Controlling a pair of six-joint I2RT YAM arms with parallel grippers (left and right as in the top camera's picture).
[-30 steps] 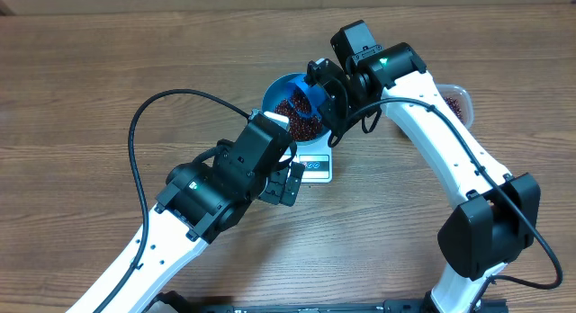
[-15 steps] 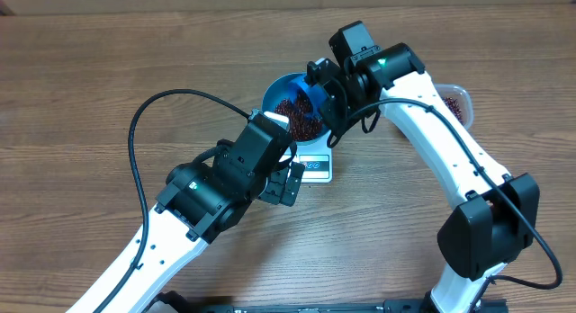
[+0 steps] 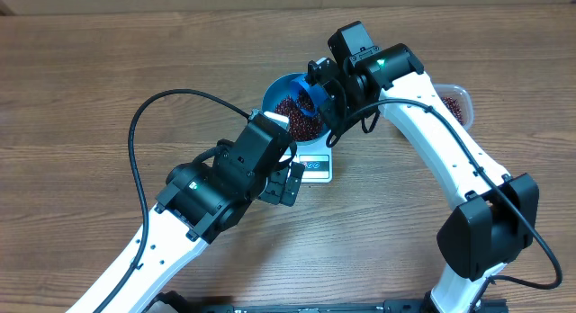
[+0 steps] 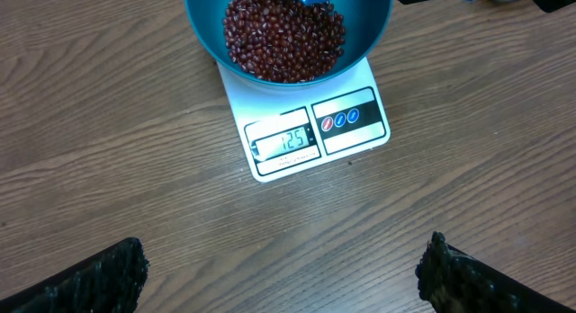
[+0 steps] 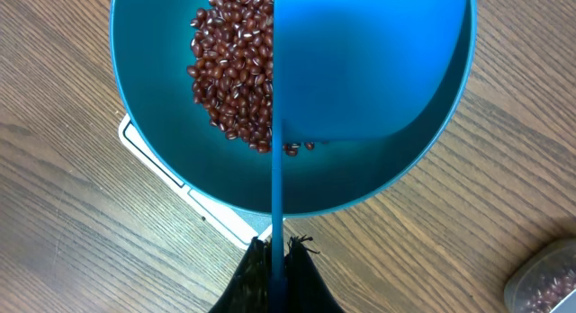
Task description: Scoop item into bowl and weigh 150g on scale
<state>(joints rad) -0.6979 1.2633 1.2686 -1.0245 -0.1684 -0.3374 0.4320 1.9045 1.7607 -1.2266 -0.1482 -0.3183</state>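
Observation:
The blue bowl (image 3: 268,102) (image 4: 202,34) (image 5: 405,169) stands on the white scale (image 3: 317,170) (image 4: 360,138) (image 5: 144,147), whose display (image 4: 283,140) reads 125. A heap of red-brown beans (image 3: 302,124) (image 4: 283,34) (image 5: 229,70) lies in the bowl. My right gripper (image 3: 319,86) (image 5: 279,252) is shut on the thin handle of a blue scoop (image 3: 310,91) (image 5: 360,61), which hangs tilted on its side over the bowl. My left gripper (image 3: 290,183) (image 4: 281,259) hovers open and empty over bare table in front of the scale.
A clear plastic tub (image 3: 455,102) (image 5: 544,281) holding more beans sits to the right of the bowl, behind my right arm. The wooden table (image 3: 90,88) stretches out to the left and front of the scale.
The scoop in my right gripper has stayed over the bowl. My left arm has not moved.

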